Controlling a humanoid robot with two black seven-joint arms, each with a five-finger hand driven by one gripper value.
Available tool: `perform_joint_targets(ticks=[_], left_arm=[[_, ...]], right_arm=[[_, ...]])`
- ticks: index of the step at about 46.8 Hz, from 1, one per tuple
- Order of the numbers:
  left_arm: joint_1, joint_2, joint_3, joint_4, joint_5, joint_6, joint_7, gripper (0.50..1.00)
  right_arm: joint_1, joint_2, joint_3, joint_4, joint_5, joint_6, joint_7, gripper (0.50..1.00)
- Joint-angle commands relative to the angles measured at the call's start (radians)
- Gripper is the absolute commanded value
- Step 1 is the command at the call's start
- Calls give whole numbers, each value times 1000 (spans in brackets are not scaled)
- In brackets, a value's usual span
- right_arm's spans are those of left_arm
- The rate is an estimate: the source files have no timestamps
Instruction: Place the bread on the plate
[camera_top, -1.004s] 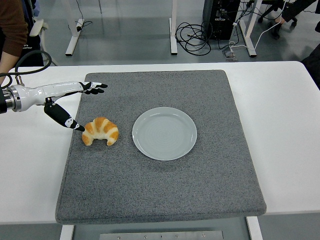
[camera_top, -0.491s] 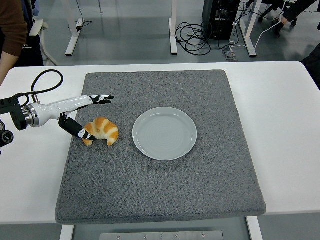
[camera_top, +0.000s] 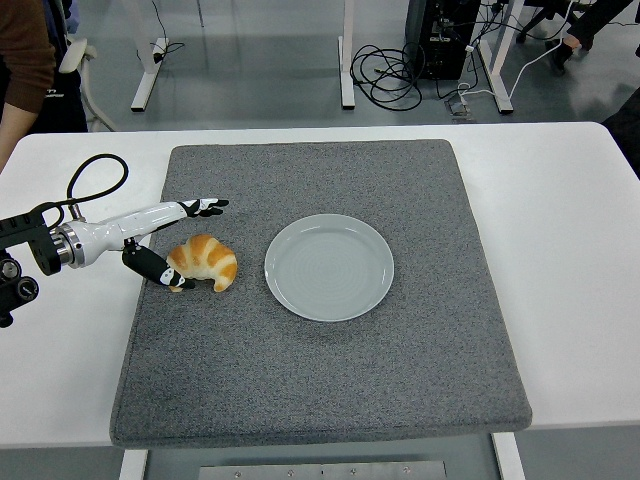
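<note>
Spread wide, the left hand (camera_top: 172, 243) reaches in from the nine o'clock side of the table (camera_top: 570, 230), its white forearm trailing back to a black cuff and a looped black cable (camera_top: 92, 175) near the left edge. Its upper fingers (camera_top: 207, 207) stretch flat toward three o'clock, passing just above the bread (camera_top: 204, 262) without touching it, while the black thumb (camera_top: 158, 270) lies low against the bread's nine o'clock end. So the hand brackets the bread from the left, open, not closed around it.

That bread is a golden croissant, curved with its tips pointing toward six o'clock, lying on the grey mat (camera_top: 330, 400) near the mat's nine o'clock edge. Just beside it at three o'clock, with a narrow strip of mat between them, sits the pale round plate (camera_top: 329, 267), roughly at the mat's middle and holding nothing.

Beyond the table at twelve o'clock, tangled cables (camera_top: 395, 70) lie on the grey floor among white desk legs. A person's brown sleeve (camera_top: 25, 50) shows at the eleven o'clock corner.
</note>
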Motion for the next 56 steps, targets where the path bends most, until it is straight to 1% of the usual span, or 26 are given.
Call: perform_joint_targets(ticks=[1, 10, 24, 26, 30, 31, 33, 40, 43, 46, 47, 56], left_arm=[[1, -11, -1, 11, -2, 6, -4, 963], [10, -17, -1, 17, -8, 6, -4, 960], [20, -58, -1, 52, -11, 7, -9, 958], [20, -58, -1, 54, -11, 6, -15, 954], [20, -58, 1, 57, -11, 6, -21, 928], [20, -58, 1, 57, -11, 6, -21, 915], [20, -58, 1, 60, -9, 6, -21, 869], [20, -58, 13, 64, -6, 4, -23, 686], [20, -58, 25, 66, -6, 4, -23, 592], [18, -57, 36, 66, -6, 4, -23, 515], [18, -57, 39, 66, -6, 4, -23, 500], [10, -55, 39, 66, -12, -5, -23, 500]], right_arm=[[0, 0, 0, 0, 0, 0, 0, 1000], [0, 0, 0, -2, 0, -2, 0, 1000], [2, 0, 0, -2, 0, -2, 0, 1000], [2, 0, 0, -2, 0, -2, 0, 1000], [2, 0, 0, -2, 0, -2, 0, 1000], [2, 0, 0, -3, 0, -2, 0, 1000], [2, 0, 0, -3, 0, -2, 0, 1000], [3, 0, 0, -3, 0, -2, 0, 1000], [3, 0, 0, -3, 0, -2, 0, 1000], [3, 0, 0, -3, 0, -2, 0, 1000], [3, 0, 0, -3, 0, -2, 0, 1000], [2, 0, 0, 0, 0, -2, 0, 1000]])
